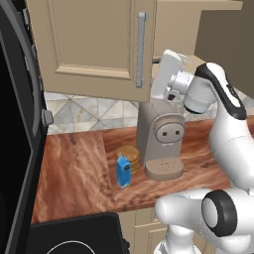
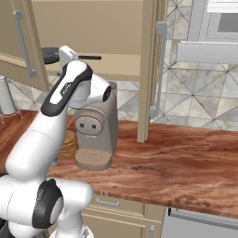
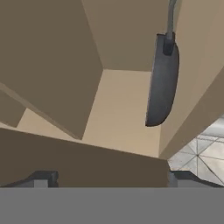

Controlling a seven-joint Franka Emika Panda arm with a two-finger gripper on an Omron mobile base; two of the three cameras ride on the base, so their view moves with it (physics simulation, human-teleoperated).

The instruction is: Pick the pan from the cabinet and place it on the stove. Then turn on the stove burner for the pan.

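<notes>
None of task steps done: shallow dark grey frying pan (image 3: 162,83) on tan shelf inside tan wooden wall cabinet (image 3: 124,105), near side wall; two-finger gripper (image 3: 109,177) spread wide, empty, facing cabinet opening; black glass cooktop (image 1: 74,238) bare; placing, burner knob remaining.

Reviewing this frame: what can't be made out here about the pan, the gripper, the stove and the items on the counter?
- Dark grey frying pan: in the right base view the white arm covers part of it; its handle runs off the hand view's top edge.
- Gripper: just the finger tips show, at the hand view's bottom.
- Black glass stove: cut off by the left base view's bottom edge; knobs unseen.
- Stack of round brown things: partly behind the blue carton; too small to identify.
</notes>
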